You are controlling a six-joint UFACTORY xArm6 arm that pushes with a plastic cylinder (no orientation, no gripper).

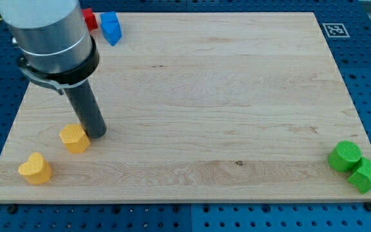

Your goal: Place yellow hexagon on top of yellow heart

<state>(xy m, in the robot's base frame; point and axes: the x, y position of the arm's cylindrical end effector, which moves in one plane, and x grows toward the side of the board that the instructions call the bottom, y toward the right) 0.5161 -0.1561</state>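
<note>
The yellow hexagon [75,138] lies near the board's left edge, toward the view's bottom. The yellow heart [35,168] lies below and to the left of it, near the bottom left corner, a short gap apart. My tip [96,134] rests on the board just right of the hexagon, touching or almost touching its right side. The rod rises from there up to the arm's grey body at the view's top left.
A blue block [111,28] and a red block [90,19] sit at the board's top left, the red one partly hidden by the arm. A green cylinder [346,156] and a green star [368,174] sit at the bottom right corner. A marker tag [334,29] is at the top right.
</note>
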